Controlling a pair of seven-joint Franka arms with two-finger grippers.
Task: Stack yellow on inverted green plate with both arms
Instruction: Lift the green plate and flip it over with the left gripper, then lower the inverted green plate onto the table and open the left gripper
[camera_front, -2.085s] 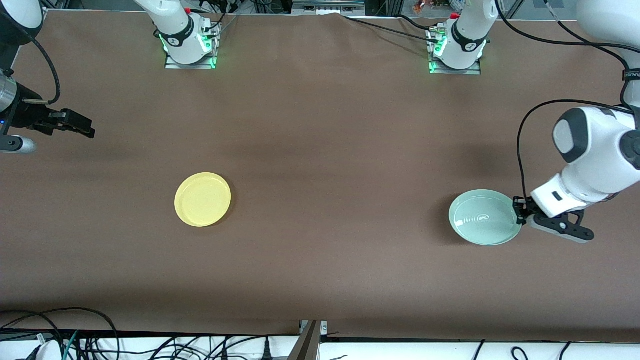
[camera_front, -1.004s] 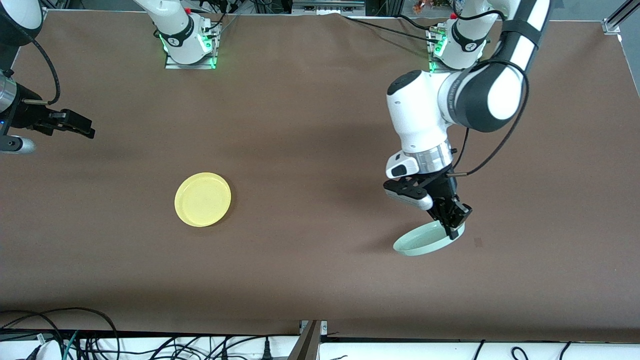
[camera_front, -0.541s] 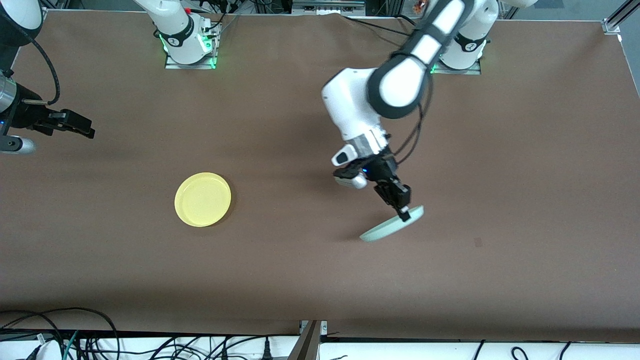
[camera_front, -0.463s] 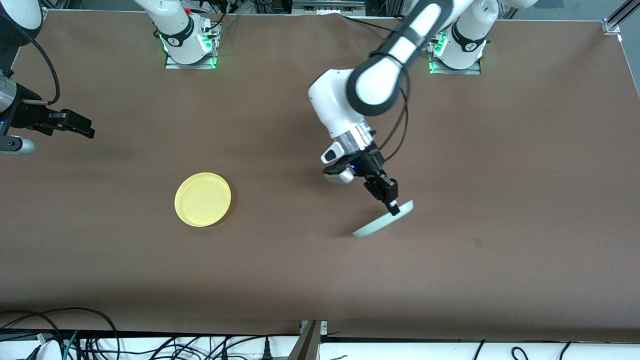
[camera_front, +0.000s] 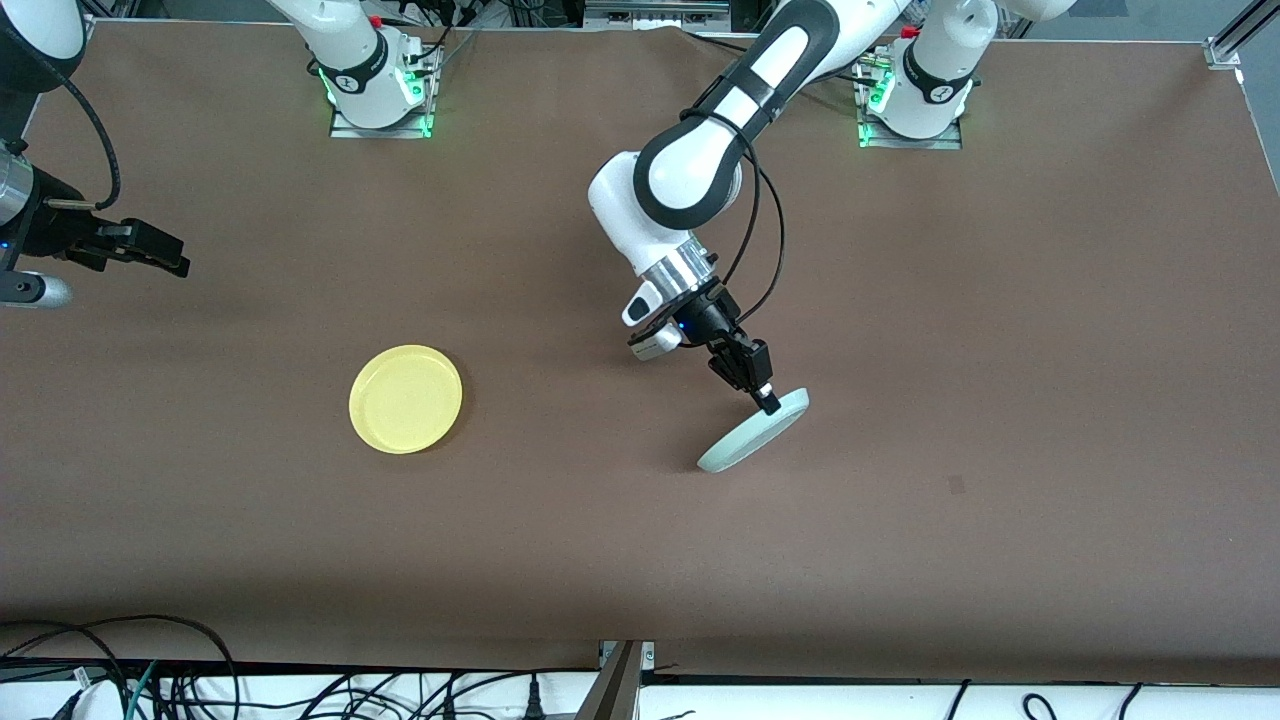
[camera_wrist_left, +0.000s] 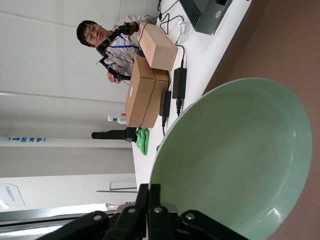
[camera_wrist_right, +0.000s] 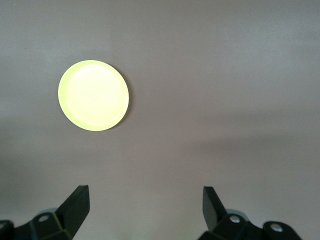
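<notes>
Green plate carried toward table middle, tilted, left pincer clamping its rim, right pincer waiting open

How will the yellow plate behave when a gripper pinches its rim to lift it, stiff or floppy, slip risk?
The yellow plate lies flat, round and shallow, so it probably stays stiff. The similar green plate hangs steeply tilted from a rim pinch by the left gripper without visibly bending. Its smooth look suggests it may pivot or slip in a narrow pinch. The right gripper waits open.

I see brown surface | white ledge with black cables along its camera edge | cardboard boxes on white desk | seated person | white walls
</notes>
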